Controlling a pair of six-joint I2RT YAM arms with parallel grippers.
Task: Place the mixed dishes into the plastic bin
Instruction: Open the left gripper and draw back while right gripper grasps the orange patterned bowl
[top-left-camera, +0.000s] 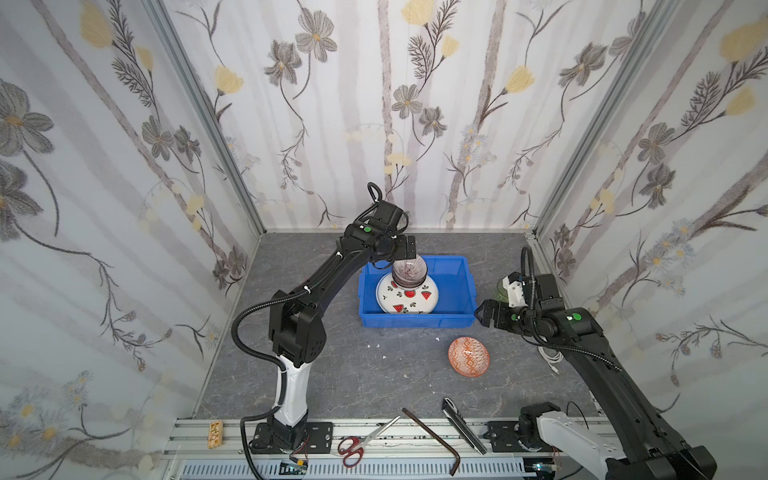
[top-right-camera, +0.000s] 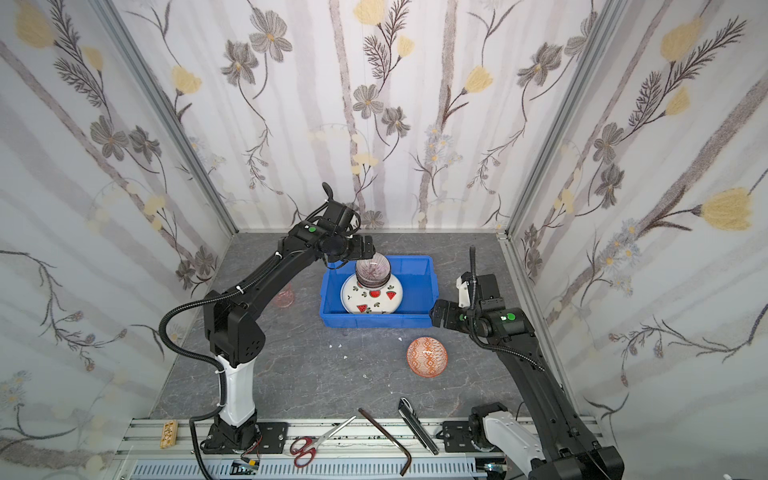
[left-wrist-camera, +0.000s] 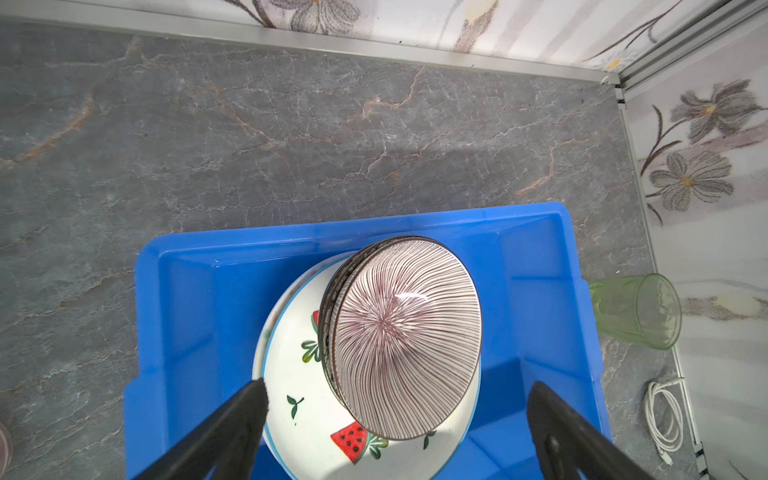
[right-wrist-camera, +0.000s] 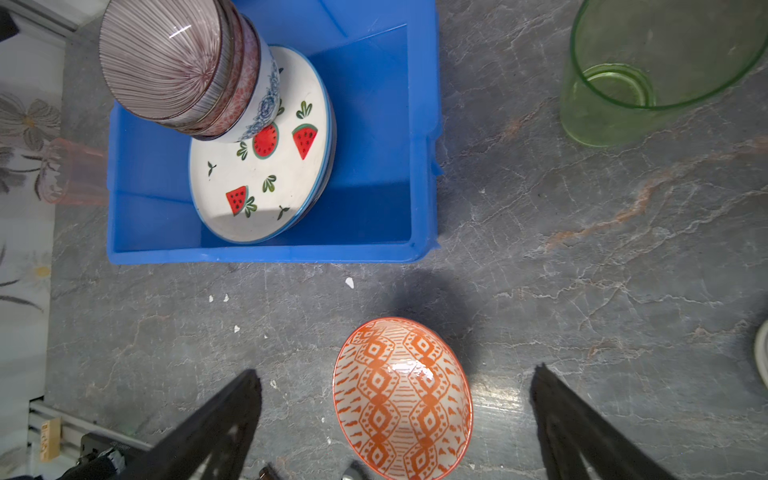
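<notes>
In both top views the blue plastic bin (top-left-camera: 415, 320) holds the watermelon plate (top-left-camera: 428, 305), and on it a bowl stack topped by the striped bowl (top-left-camera: 409, 270). The orange geometric bowl (top-left-camera: 468, 356) sits on the table in front of the bin, apart from it. In the left wrist view the left gripper (left-wrist-camera: 399, 387) hangs over the stack, jaws spread, empty. In the right wrist view the right gripper (right-wrist-camera: 395, 372) is likewise released, with the orange bowl untouched ahead of it. That bowl looks glazed, rigid, slick and chip-prone, so I'd pinch it across its rim wall.
</notes>
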